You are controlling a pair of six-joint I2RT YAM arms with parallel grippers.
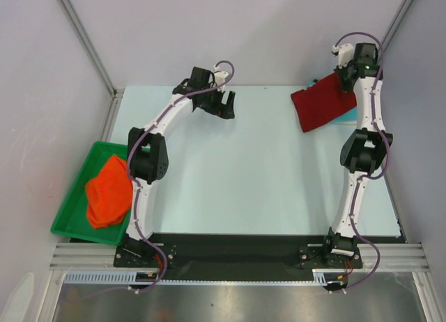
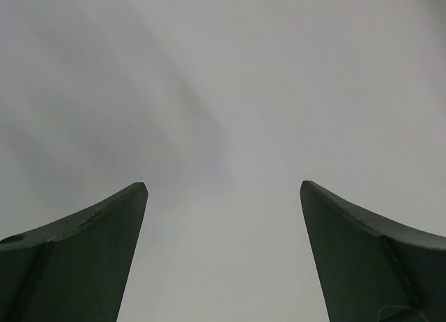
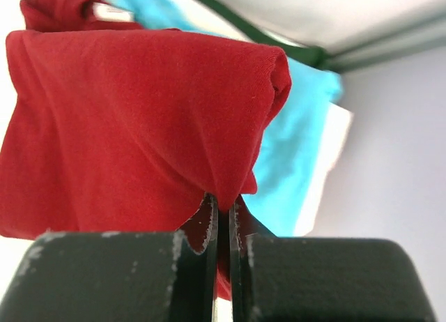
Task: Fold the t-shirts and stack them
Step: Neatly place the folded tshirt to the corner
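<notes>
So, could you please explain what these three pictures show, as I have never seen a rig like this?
Two white robot arms, the left arm and the right arm, are bolted at the near edge of a pale blue table. One picture looks down from above and behind them. The other two come from a camera on each wrist. The left gripper is open and empty. The right gripper is shut on a soft dark red cloth t-shirt at the far right, with a turquoise cloth t-shirt peeking out from under it. A crumpled bright orange cloth t-shirt sits in a green plastic tray on the left.
</notes>
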